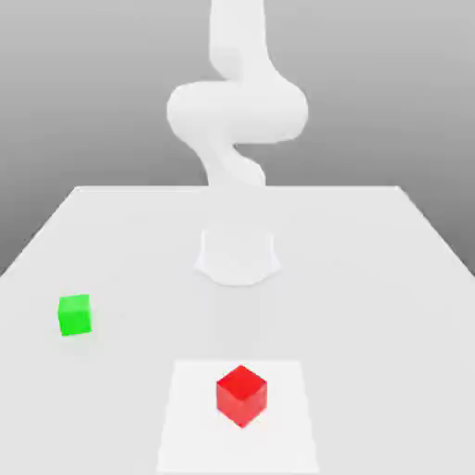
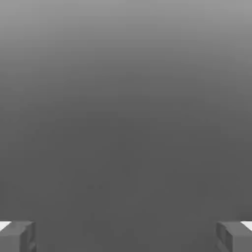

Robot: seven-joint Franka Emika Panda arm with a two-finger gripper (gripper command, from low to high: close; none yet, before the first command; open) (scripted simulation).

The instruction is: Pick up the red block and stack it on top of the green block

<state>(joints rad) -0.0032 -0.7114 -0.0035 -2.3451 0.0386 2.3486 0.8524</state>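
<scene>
The red block [image 1: 241, 394] is a small glossy cube resting on the white table near its front edge, turned with a corner toward the camera. The green block [image 1: 74, 314] sits on the table toward the exterior view's left, a little farther back, well apart from the red one. In the hand view my gripper [image 2: 126, 237] stands open, its two grey fingertips [image 2: 17, 236] wide apart with nothing between them, facing plain grey background. The white arm [image 1: 237, 107] rises at the back of the table, far from both blocks.
The white table [image 1: 371, 278] spans the exterior view, with a slightly brighter square patch [image 1: 195, 417] under the red block. The arm's round base [image 1: 237, 255] sits at the table's middle back.
</scene>
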